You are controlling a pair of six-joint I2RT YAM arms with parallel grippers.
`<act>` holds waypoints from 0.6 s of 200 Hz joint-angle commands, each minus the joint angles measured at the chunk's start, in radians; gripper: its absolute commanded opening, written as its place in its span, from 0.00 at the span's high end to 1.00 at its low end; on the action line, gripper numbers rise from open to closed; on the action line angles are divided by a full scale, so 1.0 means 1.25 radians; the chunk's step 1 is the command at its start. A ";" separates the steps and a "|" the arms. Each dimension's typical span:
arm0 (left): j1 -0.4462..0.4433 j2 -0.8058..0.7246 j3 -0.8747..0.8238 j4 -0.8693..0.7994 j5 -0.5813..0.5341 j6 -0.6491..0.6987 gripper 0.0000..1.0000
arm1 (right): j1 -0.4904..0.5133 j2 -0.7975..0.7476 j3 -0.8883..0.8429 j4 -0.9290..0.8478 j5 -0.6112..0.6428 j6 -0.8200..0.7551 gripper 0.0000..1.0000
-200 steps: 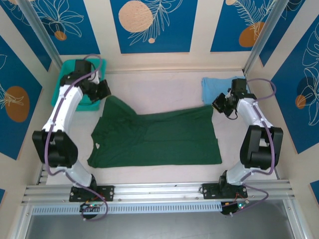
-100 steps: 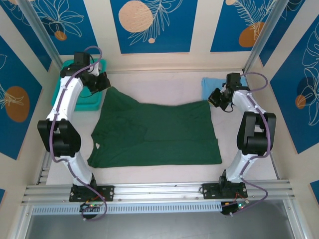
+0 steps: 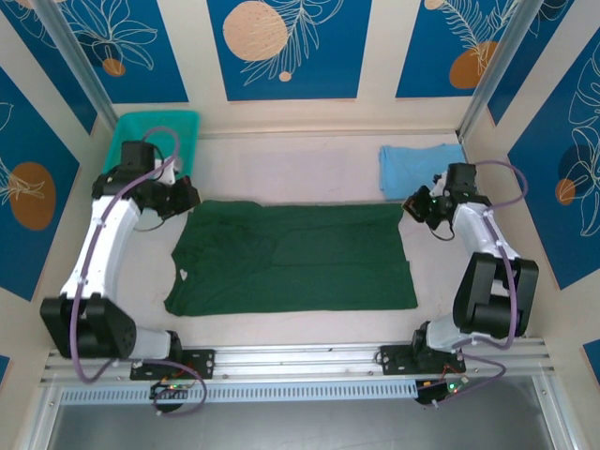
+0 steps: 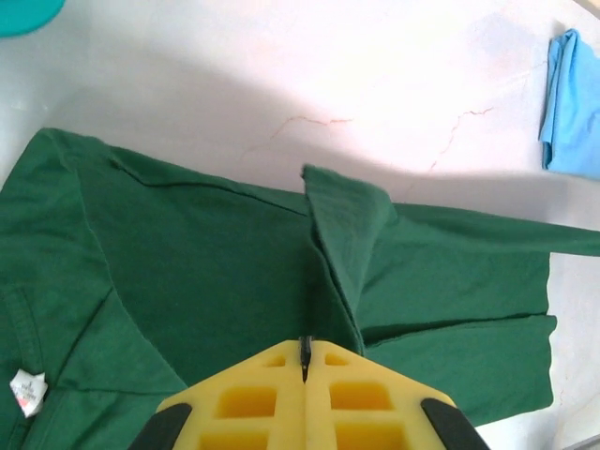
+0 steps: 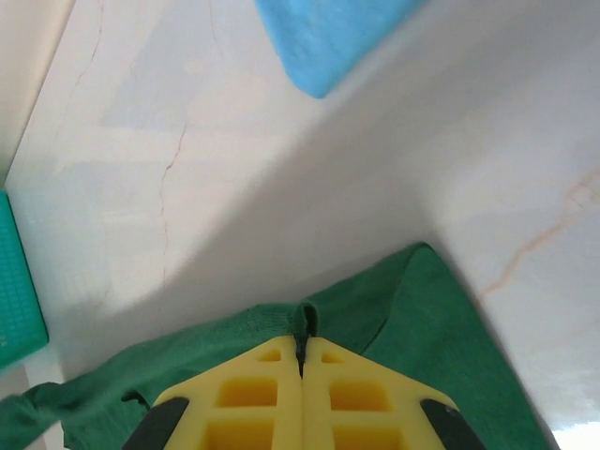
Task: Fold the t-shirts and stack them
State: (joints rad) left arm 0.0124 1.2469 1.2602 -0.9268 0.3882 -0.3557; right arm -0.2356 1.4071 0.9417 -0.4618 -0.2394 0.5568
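Observation:
The dark green t-shirt (image 3: 291,258) lies spread across the middle of the table, its far edge now a straight line. My left gripper (image 3: 187,199) is shut on the shirt's far left corner; in the left wrist view its yellow fingers (image 4: 262,394) pinch a fold of green t-shirt (image 4: 206,272) at the left gripper (image 4: 305,342). My right gripper (image 3: 412,204) is shut on the far right corner, and the right gripper (image 5: 301,342) holds a small ridge of the green t-shirt (image 5: 422,309). The folded sky-blue t-shirt (image 3: 417,169) lies at the back right, apart from both grippers.
A teal mesh basket (image 3: 155,131) stands at the back left corner, just behind the left arm. A white label (image 4: 28,392) shows at the green shirt's collar. Bare table runs behind the green shirt and along its front edge. Walls close in left, right and back.
Both grippers carried the green shirt's far edge toward the back, then drew it toward the near side. That edge now hangs straighter and nearer the front.

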 commanded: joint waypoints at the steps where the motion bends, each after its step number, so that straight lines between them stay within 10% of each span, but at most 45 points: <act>1: 0.026 -0.094 -0.084 -0.021 -0.035 0.017 1.00 | -0.019 -0.038 -0.063 0.009 -0.036 -0.010 0.93; 34: 0.043 -0.192 -0.226 -0.053 -0.124 -0.025 0.89 | -0.081 -0.086 -0.172 0.018 -0.008 0.078 0.64; 76: 0.053 -0.183 -0.060 -0.119 -0.312 -0.006 0.50 | -0.126 -0.079 -0.199 0.047 -0.025 0.206 0.61; 98: 0.053 -0.139 -0.014 -0.071 -0.181 0.017 0.32 | -0.101 -0.077 -0.143 0.040 -0.016 0.237 0.60; 120: 0.047 -0.060 -0.048 -0.002 -0.002 0.023 0.36 | -0.030 -0.061 -0.088 0.003 0.023 0.232 0.60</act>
State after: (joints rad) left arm 0.0677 1.0729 1.2289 -0.9909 0.1696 -0.3565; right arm -0.3489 1.3197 0.7471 -0.4355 -0.2321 0.8059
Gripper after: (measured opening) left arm 0.678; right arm 0.401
